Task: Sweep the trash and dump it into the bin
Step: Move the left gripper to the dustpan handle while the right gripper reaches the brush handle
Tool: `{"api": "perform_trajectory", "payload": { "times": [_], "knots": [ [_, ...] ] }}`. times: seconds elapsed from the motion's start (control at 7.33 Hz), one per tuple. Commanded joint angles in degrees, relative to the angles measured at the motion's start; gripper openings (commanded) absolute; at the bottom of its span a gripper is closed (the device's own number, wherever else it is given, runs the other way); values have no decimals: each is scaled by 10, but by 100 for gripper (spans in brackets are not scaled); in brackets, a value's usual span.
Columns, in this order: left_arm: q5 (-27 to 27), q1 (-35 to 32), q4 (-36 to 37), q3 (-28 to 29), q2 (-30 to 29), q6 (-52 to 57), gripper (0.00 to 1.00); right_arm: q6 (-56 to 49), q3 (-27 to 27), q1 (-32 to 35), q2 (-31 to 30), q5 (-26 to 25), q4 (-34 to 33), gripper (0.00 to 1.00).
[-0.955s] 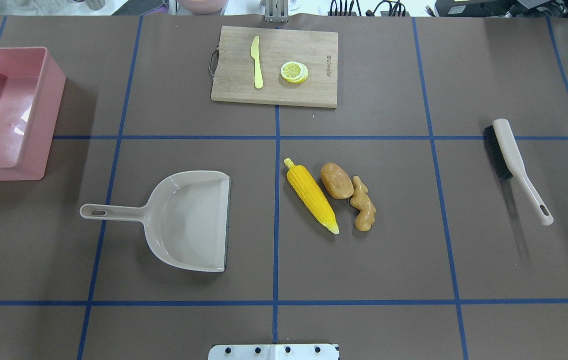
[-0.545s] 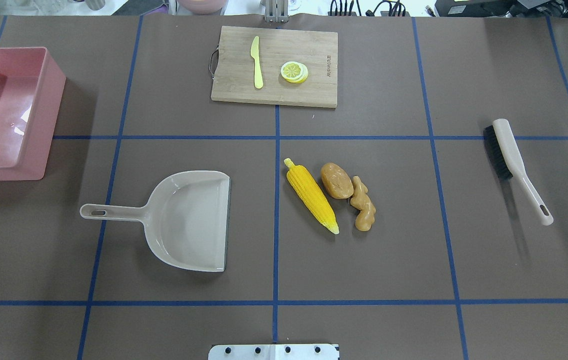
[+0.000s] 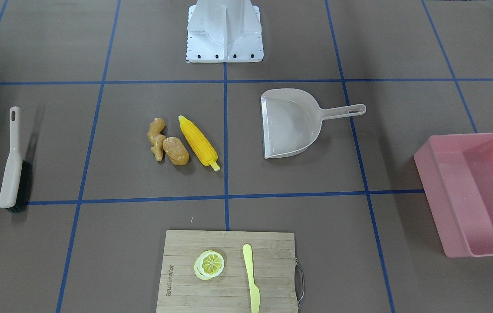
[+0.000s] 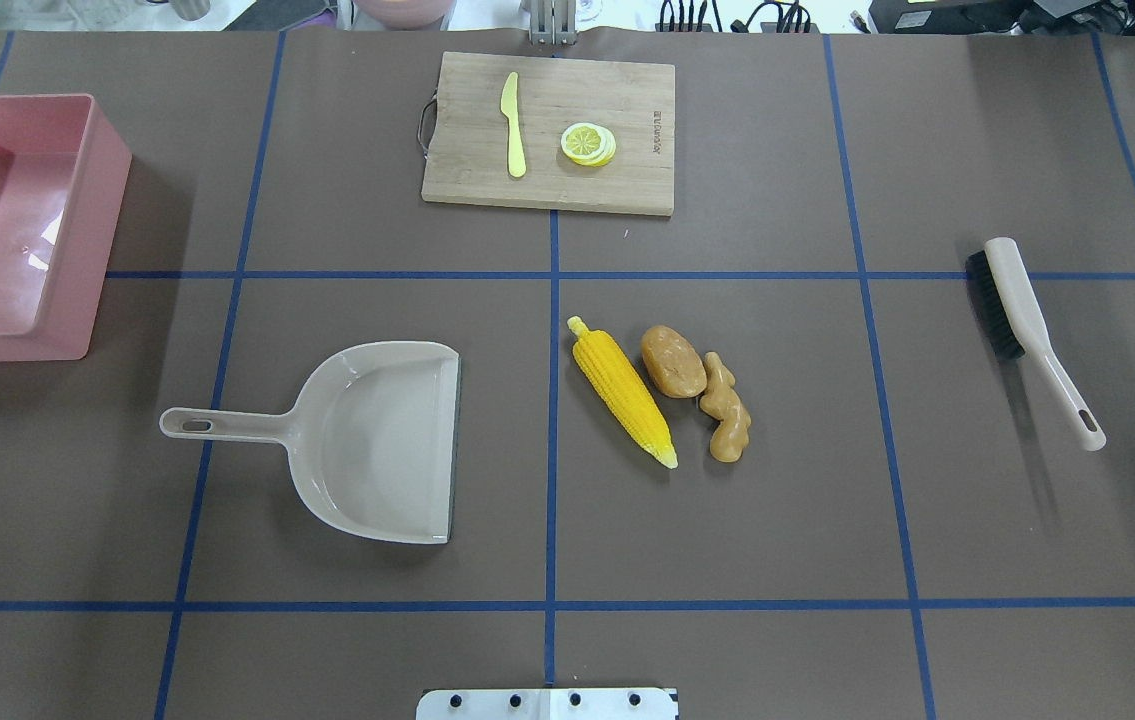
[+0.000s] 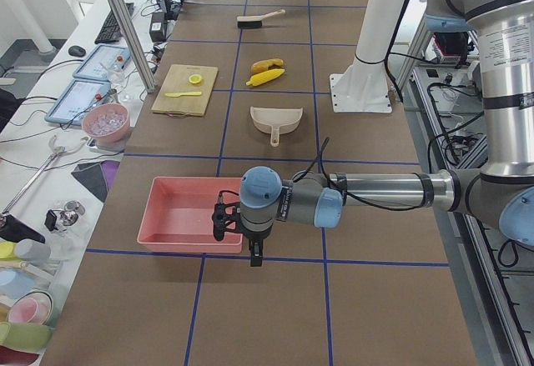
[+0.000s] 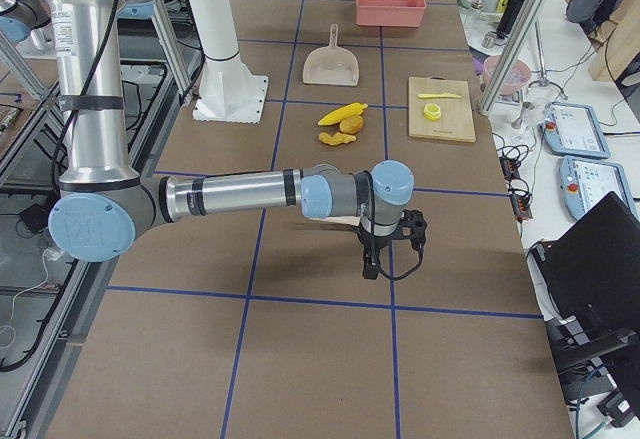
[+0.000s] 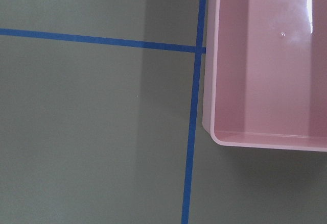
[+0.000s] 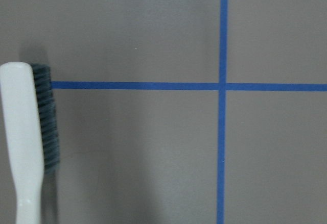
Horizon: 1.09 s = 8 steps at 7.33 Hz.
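Exterior left, left claw [image 5: 222,226] near bin [image 5: 171,241], unseen overhead

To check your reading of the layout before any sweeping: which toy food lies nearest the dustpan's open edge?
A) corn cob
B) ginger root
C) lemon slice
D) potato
A: the corn cob lies on the side facing the dustpan, with the potato and ginger root beyond it.
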Motion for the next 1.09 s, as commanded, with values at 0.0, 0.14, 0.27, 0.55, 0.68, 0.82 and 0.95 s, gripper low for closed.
{"api": "perform_trajectory", "payload": {
  "times": [0.0, 0.14, 0.27, 0.55, 0.68, 0.82, 0.95],
  "knots": [
    [0, -1, 1, -3, -2, 0, 99, 103, 62, -80, -5, -3, 0, 100],
    [0, -1, 15, -23, -5, 0, 99, 141, 81, -117, -7, -7, 0, 100],
    [0, 2, 57, -56, -12, 0, 99, 167, 105, -135, -15, -8, 0, 100],
    [0, 1, 197, -79, -96, 0, 100, 190, 140, -165, -50, -17, 1, 100],
    [0, 4, 231, -87, -131, 3, 100, 196, 143, -175, -56, -21, 1, 100],
    [2, 6, 232, -88, -176, 41, 100, 199, 144, -181, -67, -26, 18, 100],
    [4, 38, 232, -96, -206, 91, 100, 224, 143, -192, -107, -26, 87, 100]
  ]
}}
